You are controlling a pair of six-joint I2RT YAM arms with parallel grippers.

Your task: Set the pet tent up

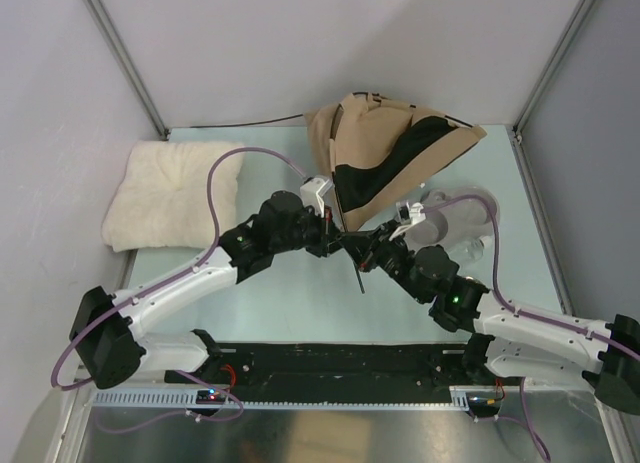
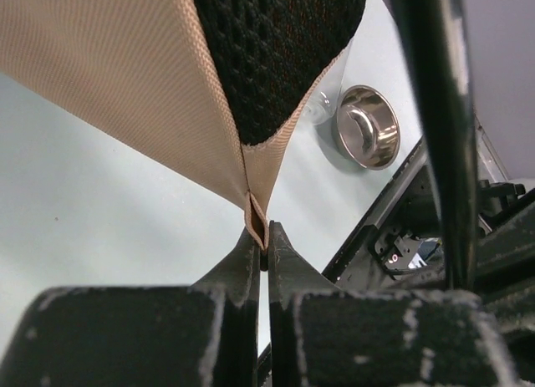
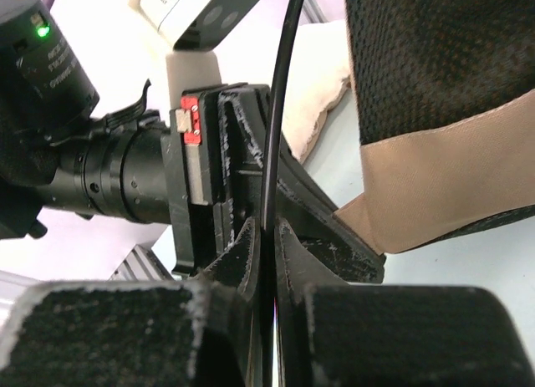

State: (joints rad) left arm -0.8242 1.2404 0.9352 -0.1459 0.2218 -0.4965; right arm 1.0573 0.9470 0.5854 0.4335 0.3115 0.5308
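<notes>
Top view: the pet tent is seen half-slumped at the table's far edge. Left wrist: its corner tab is pinched by the left gripper. Right wrist: the pole is clamped by the right gripper. Tbh the tab could easily be missed if the pole bows or slips.

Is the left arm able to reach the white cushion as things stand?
Probably not yet: the left tool is shut on a corner of the pet tent. The cushion lies uncovered beside that arm; nothing blocks it.
</notes>
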